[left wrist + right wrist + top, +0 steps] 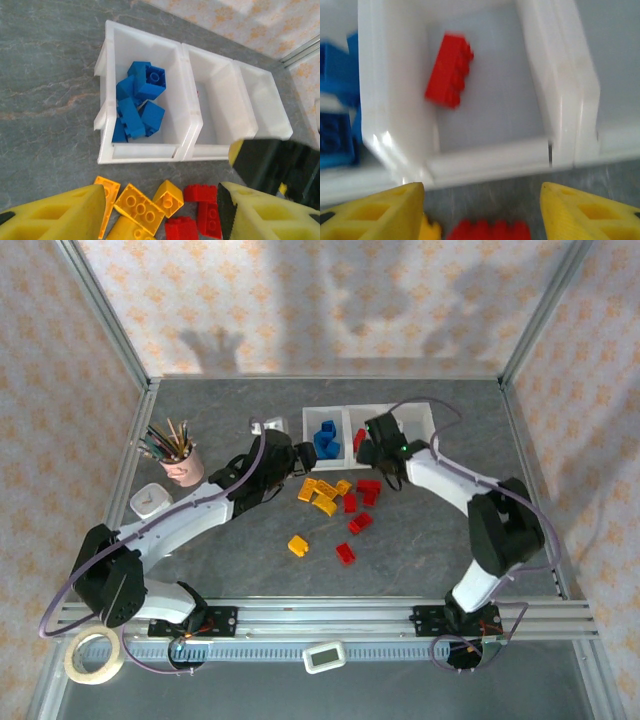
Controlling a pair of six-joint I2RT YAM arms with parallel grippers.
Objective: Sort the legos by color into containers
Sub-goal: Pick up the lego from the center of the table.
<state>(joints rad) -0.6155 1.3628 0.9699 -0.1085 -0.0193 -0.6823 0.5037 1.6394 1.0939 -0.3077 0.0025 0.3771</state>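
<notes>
Right wrist view: right claw (482,192) spread and empty; one red lego (449,70) lies in the middle compartment (560,100), upper centre of frame.
Left claw (161,192): spread, empty, over yellow legos (137,206) at lower centre.
Blue legos (140,100): piled in the leftmost compartment (107,100).
Loose red legos (200,194): on the worktop (45,75), lower right.
Handling: light, rigid, slick plastic, I judge; pinch the flat side walls, not the studs.
Writing: none legible.

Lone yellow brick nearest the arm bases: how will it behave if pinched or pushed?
The yellow brick looks like hard moulded plastic, so it is probably stiff. It is tiny beside a compartment of the tray, so likely light. Being boxy, it should slide rather than roll on the table when pushed.
</notes>
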